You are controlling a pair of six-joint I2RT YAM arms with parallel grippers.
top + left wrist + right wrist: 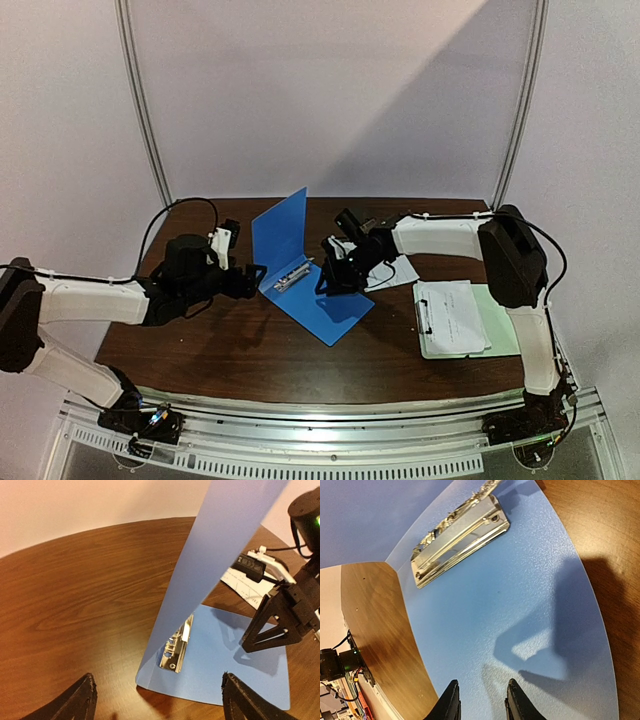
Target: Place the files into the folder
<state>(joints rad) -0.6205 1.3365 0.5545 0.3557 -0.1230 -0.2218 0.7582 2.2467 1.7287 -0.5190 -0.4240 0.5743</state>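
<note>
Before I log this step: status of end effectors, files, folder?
Left end effector open, empty. Right end effector slightly open, empty, over folder. Folder open, cover raised, holds nothing. One file on green clipboard, one beneath right arm.

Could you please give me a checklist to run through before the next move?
1. Folder open, one cover upright: ok.
2. Metal clip uncovered: ok.
3. Left claw open and empty: ok.
4. Right claw empty, fingers slightly apart above the flat cover: ok.
5. Folder loaded: not ok; one sheet lies on the green clipboard.
6. Clip lever raised: cannot tell.
</note>
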